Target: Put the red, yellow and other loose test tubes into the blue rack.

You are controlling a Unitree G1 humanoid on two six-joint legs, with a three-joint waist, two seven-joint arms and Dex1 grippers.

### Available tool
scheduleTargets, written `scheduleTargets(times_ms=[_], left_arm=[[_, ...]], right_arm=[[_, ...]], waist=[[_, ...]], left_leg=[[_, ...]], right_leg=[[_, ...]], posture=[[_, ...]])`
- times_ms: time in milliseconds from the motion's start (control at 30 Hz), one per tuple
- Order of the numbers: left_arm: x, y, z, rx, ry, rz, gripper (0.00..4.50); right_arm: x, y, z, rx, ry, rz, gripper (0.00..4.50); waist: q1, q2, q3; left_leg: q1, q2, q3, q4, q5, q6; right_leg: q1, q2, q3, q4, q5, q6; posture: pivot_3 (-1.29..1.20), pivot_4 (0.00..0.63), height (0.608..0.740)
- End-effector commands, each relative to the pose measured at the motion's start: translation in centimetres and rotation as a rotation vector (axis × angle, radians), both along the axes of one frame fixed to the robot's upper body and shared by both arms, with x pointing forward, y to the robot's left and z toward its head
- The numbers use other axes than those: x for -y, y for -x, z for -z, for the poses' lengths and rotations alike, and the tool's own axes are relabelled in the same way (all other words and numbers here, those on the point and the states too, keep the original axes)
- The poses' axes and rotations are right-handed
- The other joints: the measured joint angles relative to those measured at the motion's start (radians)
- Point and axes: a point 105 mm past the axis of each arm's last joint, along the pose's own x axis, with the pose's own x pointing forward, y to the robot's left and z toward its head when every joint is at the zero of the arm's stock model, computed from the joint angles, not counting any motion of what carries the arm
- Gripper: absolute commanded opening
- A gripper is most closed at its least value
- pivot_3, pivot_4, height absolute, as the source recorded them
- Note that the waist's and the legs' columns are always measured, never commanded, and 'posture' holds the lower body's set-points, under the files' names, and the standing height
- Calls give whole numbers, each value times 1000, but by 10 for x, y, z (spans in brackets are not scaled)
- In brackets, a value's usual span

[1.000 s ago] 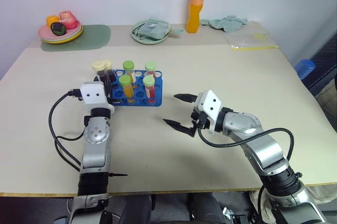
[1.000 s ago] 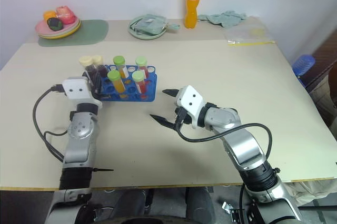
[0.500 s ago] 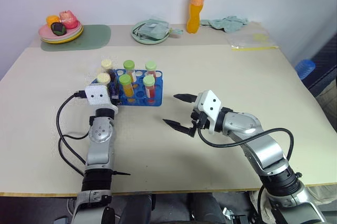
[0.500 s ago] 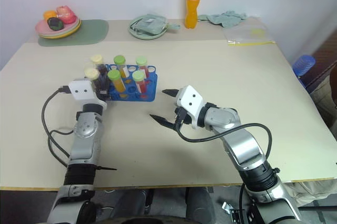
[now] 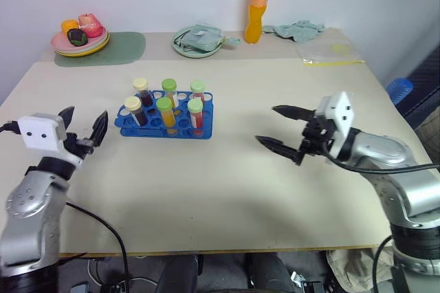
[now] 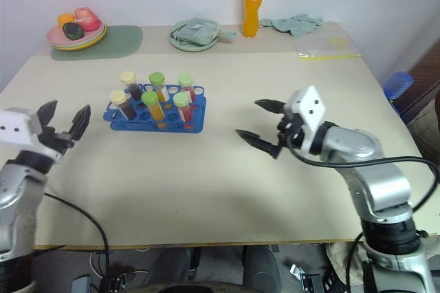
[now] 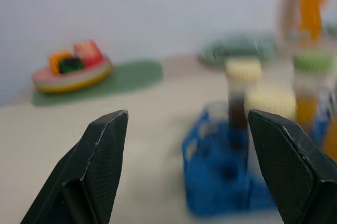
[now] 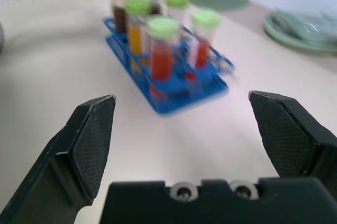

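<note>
1. Both arms are drawing away from the blue rack (image 5: 165, 115): a second ago the left pincer (image 5: 83, 127) was right at the rack's left end with a cream-capped tube, and the right pincer (image 5: 284, 128) was hanging just right of the rack; now each is sitting well apart from it, out toward its own side of the counter (image 5: 227, 190).
2. The left pincer is standing released, its two black fingers spread with nothing between them, pointing toward the rack from over the counter's left edge.
3. The right pincer is also standing released and empty, fingers wide, aiming left toward the rack.
4. Six tubes are now standing upright in the rack: two cream-capped tubes (image 5: 137, 98) with dark liquid at the left end, two green-capped yellow-orange tubes (image 5: 166, 100) in the middle, and two green-capped red tubes (image 5: 196, 103) toward the right end.
5. No tube is lying loose on the counter around the rack.
6. Along the back of the counter, a pink plate of fruit (image 5: 79, 37) is resting on a green mat (image 5: 117, 49), a green plate (image 5: 196, 40) is sitting near the middle, an orange bottle (image 5: 256, 7) is standing beside it, and a crumpled cloth (image 5: 294, 30) and a clear bag (image 5: 328, 52) are lying to the right.
</note>
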Motion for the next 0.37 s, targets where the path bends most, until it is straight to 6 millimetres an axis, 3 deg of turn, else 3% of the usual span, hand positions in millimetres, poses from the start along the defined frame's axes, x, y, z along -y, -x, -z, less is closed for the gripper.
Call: scheduleTargets(times_ms=[33, 167, 367], left_arm=[[4, 9, -2, -59, -34, 114, 3701], [11, 13, 7, -132, -38, 185, 3701], [19, 7, 16, -137, -64, 195, 3701]], right_arm=[[43, 0, 3, 3, 68, 122, 4500], [63, 5, 14, -22, 118, 160, 4500], [66, 7, 18, -31, 106, 180, 4500]], waist=[[1, 0, 0], [-5, 1, 1], [-8, 4, 1]], left_leg=[[0, 0, 0, 0, 0, 0], [0, 1, 2, -1, 0, 0], [1, 6, 3, -2, 0, 0]], right_leg=[[0, 0, 0, 0, 0, 0], [1, 0, 0, -1, 0, 0], [0, 1, 1, -1, 0, 0]], posture=[[0, 150, 740], [0, 150, 740], [0, 150, 740]])
